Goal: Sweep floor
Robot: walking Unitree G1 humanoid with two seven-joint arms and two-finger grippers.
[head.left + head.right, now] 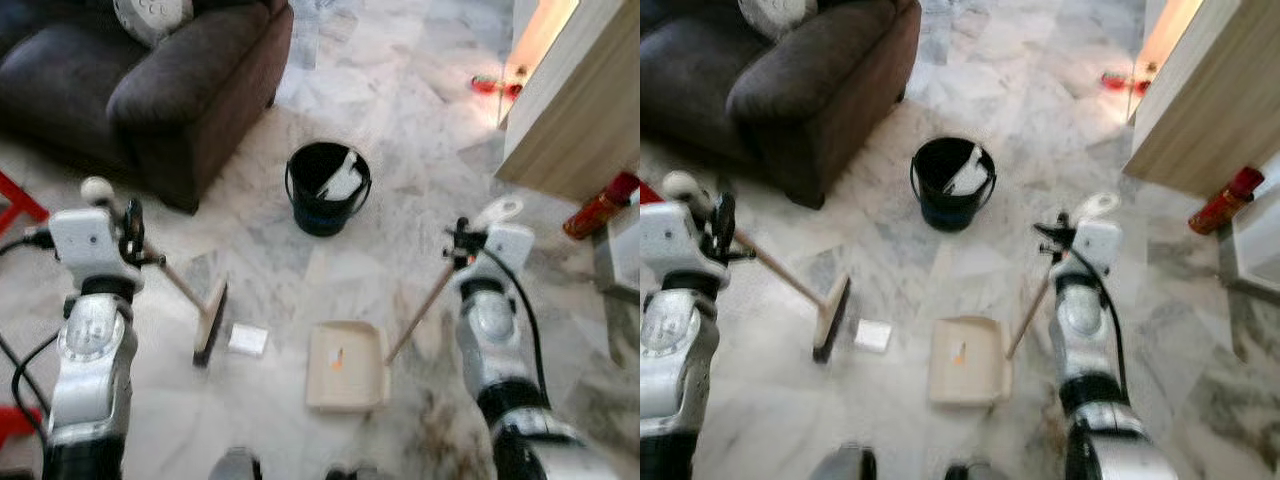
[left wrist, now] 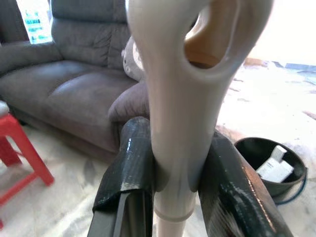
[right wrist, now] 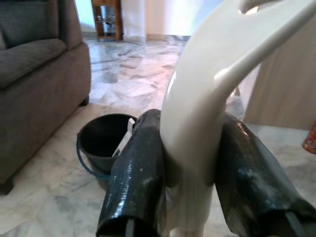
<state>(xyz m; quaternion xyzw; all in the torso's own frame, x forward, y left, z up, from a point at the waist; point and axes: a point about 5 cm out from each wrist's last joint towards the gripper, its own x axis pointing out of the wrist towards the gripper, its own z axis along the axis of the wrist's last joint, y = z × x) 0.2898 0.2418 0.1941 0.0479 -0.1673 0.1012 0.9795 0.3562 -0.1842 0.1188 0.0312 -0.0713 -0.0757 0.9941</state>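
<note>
On the pale marble floor (image 1: 420, 130), a long-handled broom with a wooden stick and dark bristle head (image 1: 208, 322) slants down from the left gripper (image 1: 132, 238), its head resting on the tiles just left of a small white square of paper (image 1: 247, 340). That gripper is clenched on the broom's cream plastic handle end (image 2: 182, 98); in the left wrist view both black fingers (image 2: 129, 173) press against the handle from either side. The right gripper (image 1: 462, 245) is likewise clamped on the white looped grip (image 3: 207, 113) of a cream rectangular dustpan (image 1: 347, 366), whose wooden stick runs down and to the robot's left to the pan lying flat on the floor. A small orange scrap (image 1: 338, 358) sits inside the pan. The paper lies between the broom head and the dustpan, touching neither as far as can be seen.

Ahead of both tools stands a round black bucket (image 1: 327, 188) with white litter inside it. A dark grey fabric sofa (image 1: 150, 80) fills the far left, with a red stool leg (image 1: 20, 205) near the left arm. A light wooden cabinet (image 1: 580, 110) stands at the far right, a red canister (image 1: 600, 205) standing beside its base.
</note>
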